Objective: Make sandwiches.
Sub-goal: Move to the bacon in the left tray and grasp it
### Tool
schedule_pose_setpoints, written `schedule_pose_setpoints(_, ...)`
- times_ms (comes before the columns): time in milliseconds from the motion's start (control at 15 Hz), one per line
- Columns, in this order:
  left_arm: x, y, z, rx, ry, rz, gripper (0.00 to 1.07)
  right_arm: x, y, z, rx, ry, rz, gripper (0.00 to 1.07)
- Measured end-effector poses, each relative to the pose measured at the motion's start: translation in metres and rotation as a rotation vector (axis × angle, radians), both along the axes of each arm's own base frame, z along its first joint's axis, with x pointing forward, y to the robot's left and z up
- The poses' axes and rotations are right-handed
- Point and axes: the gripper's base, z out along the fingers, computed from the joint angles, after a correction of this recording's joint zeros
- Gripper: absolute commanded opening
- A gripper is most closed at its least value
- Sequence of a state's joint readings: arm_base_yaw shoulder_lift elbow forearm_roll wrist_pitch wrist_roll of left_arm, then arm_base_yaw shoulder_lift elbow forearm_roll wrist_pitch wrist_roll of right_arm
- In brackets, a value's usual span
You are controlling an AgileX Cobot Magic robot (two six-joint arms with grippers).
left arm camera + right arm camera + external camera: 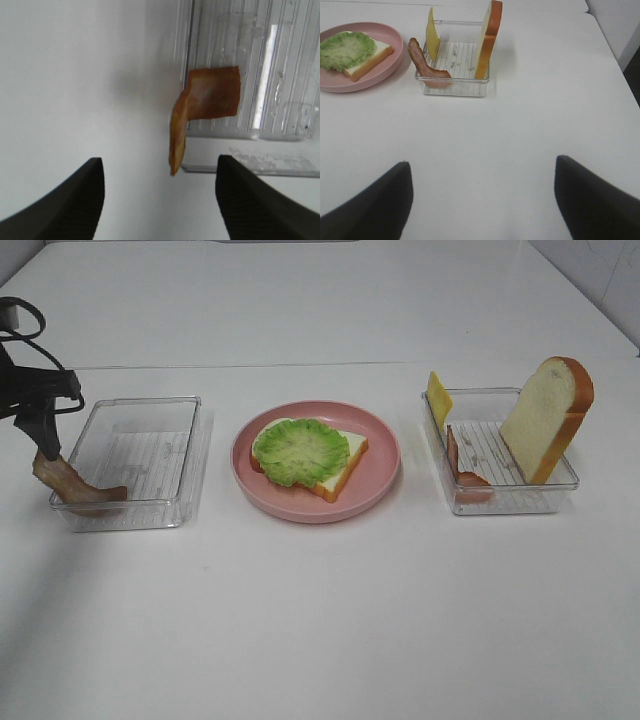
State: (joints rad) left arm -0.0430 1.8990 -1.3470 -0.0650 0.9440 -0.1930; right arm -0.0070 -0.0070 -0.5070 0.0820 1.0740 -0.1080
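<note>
As bent, reddish-brown bacon [210, 95] is draped over a tray [290, 60] rim, left end effector [159, 165] and right end effector [482, 161] are spread wide.

The left arm [28, 390] is reaching in at the far left edge of the scene, the left pincer [160, 161] pointing downward with its dark fingers [80, 200] standing wide apart. The right pincer [482, 161] is hanging with jaws equally wide, clasping nothing, outside the high camera's sight.
</note>
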Motion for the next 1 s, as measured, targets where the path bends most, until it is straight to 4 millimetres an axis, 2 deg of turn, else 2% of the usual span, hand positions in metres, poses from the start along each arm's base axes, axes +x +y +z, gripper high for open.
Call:
schedule_pose_setpoints(400,0.013,-0.003,-0.030,-0.029,-0.013,-0.017,0.56,0.000,0.000,0.000,0.000,0.000,0.000,0.74)
schedule_pose_setpoints(600,0.016,-0.004,-0.032,-0.035,-0.031,-0.017,0.55,0.000,0.000,0.000,0.000,0.000,0.000,0.74)
schedule_pose_setpoints(733,0.016,-0.006,-0.035,-0.056,-0.023,-0.004,0.47,0.000,0.000,0.000,0.000,0.000,0.000,0.74)
schedule_pose_setpoints(933,0.017,-0.007,-0.040,-0.065,-0.015,-0.005,0.46,0.000,0.000,0.000,0.000,0.000,0.000,0.74)
schedule_pose_setpoints(1000,0.017,-0.007,-0.040,-0.067,-0.019,-0.014,0.40,0.000,0.000,0.000,0.000,0.000,0.000,0.74)
